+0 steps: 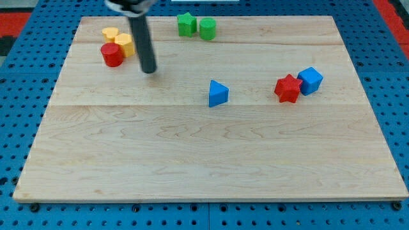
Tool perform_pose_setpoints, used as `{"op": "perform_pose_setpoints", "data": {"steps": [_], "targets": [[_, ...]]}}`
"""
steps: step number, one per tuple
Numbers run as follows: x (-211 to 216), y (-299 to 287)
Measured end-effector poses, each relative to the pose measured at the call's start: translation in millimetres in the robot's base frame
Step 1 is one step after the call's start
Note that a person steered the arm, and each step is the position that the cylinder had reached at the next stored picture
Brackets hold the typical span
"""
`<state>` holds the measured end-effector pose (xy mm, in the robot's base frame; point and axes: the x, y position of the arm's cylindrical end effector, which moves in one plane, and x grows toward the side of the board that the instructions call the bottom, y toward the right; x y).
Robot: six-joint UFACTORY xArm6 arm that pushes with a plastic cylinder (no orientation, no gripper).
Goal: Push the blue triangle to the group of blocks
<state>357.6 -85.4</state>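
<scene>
The blue triangle (pixel 218 93) lies alone near the middle of the wooden board (pixel 204 160). My tip (pixel 149 70) rests on the board to the triangle's upper left, well apart from it. Just left of my tip is a group: a red cylinder (pixel 112 55), a yellow block (pixel 110 34) and a second yellow block (pixel 124 44) partly behind the rod. At the view's right a red star (pixel 288 88) touches a blue cube (pixel 310 80).
A green block (pixel 186 24) and a green cylinder (pixel 207 29) stand side by side at the board's top edge. A blue pegboard (pixel 19 64) surrounds the board on all sides.
</scene>
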Motion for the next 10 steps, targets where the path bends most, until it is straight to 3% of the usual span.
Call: {"op": "perform_pose_setpoints", "data": {"steps": [2, 4, 5, 6, 7, 10], "targets": [[10, 121], [89, 151], [108, 101], [78, 71], [103, 117], [-1, -63]]}}
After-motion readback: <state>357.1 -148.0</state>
